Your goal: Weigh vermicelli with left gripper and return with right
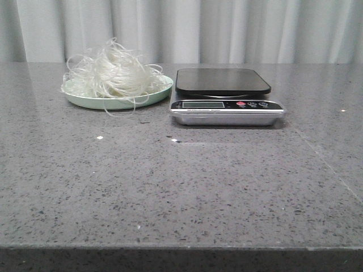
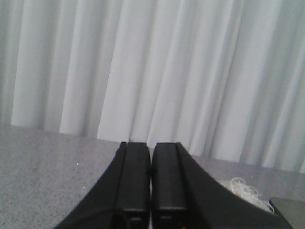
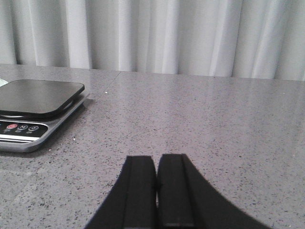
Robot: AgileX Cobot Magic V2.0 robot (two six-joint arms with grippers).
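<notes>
The vermicelli (image 1: 113, 72), a fluffy tangle of whitish strands, lies on a pale green plate (image 1: 164, 86) at the back left of the table. A silver kitchen scale (image 1: 227, 105) with a bare black platform (image 1: 222, 81) stands just right of the plate. Neither arm shows in the front view. My left gripper (image 2: 151, 145) is shut and empty, above the table left of the vermicelli (image 2: 244, 191). My right gripper (image 3: 157, 158) is shut and empty, low over the table right of the scale (image 3: 33, 102).
The table is grey speckled stone with small white crumbs (image 1: 100, 137) in front of the plate. A white curtain (image 1: 187, 28) hangs along the far edge. A thin seam (image 1: 329, 164) runs across the right part of the top.
</notes>
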